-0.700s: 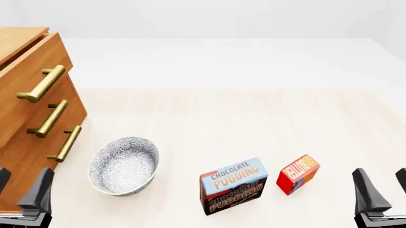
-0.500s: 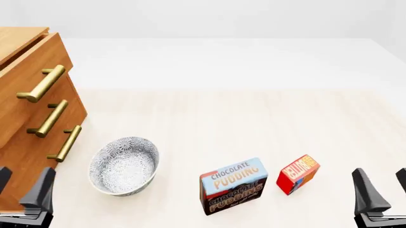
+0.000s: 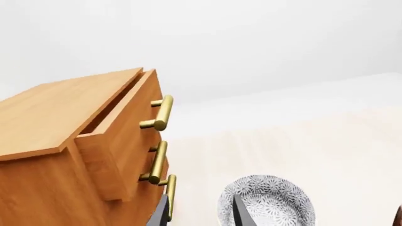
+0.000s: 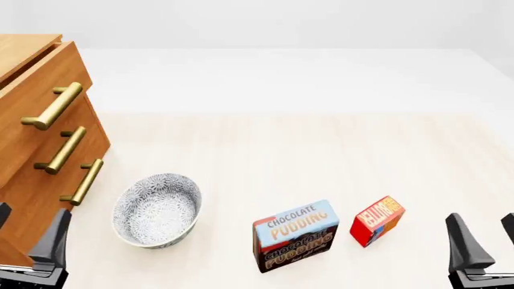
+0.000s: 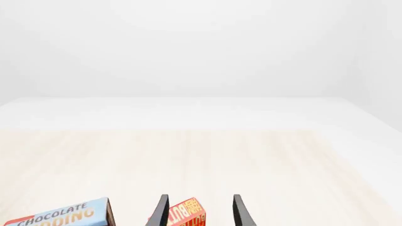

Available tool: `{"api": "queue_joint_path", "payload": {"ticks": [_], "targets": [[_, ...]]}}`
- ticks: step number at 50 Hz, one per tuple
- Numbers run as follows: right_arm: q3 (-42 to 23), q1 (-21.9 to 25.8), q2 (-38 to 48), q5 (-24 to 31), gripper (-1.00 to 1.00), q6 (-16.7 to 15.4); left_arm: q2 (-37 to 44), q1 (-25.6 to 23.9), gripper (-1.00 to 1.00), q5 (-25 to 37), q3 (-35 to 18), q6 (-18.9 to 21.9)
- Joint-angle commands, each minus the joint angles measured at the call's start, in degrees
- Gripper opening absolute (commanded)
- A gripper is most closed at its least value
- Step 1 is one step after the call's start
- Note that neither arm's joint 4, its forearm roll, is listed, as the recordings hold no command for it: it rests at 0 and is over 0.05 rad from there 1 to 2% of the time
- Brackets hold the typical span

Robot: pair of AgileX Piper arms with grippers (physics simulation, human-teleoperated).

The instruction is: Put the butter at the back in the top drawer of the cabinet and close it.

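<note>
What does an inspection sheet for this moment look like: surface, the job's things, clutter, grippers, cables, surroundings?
Surface: pale wooden table, flat, no spills seen.
Job's things: butter stands on the table, right of the pudding box and apart from it. Cabinet sits at the left; its top drawer is pulled partly out, the two lower ones look shut.
Clutter: patterned bowl upright near the cabinet; chocolate pudding box standing between bowl and butter.
Grippers: left gripper low by the cabinet, fingers apart, holding nothing. Right gripper right of the butter, fingers apart, holding nothing.
Cables: nothing seen.
Surroundings: plain white backdrop, nothing else seen.
</note>
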Motion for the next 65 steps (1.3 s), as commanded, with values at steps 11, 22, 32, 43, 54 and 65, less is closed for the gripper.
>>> {"api": "queue_joint_path", "payload": {"ticks": [11,22,32,43,54,65], "targets": [[0.0,0.0,0.0,0.0,1.00,0.0,-2.0,-4.3,1.00,9.7,-9.7,14.4],[0.0,0.0,0.0,0.0,1.00,0.0,3.0,-7.6,1.00,9.0,-12.8,23.9],[0.0,0.0,0.0,0.0,1.00,0.0,5.2,-9.1,1.00,10.4,-14.8,29.8],[0.0,0.0,0.0,0.0,1.00,0.0,6.2,-10.5,1.00,11.5,-17.9,36.5],[0.0,0.0,0.0,0.0,1.00,0.0,7.8,-12.8,1.00,11.3,-18.7,41.6],[0.0,0.0,0.0,0.0,1.00,0.0,10.9,-14.1,1.00,9.3,-19.8,47.3]]}}
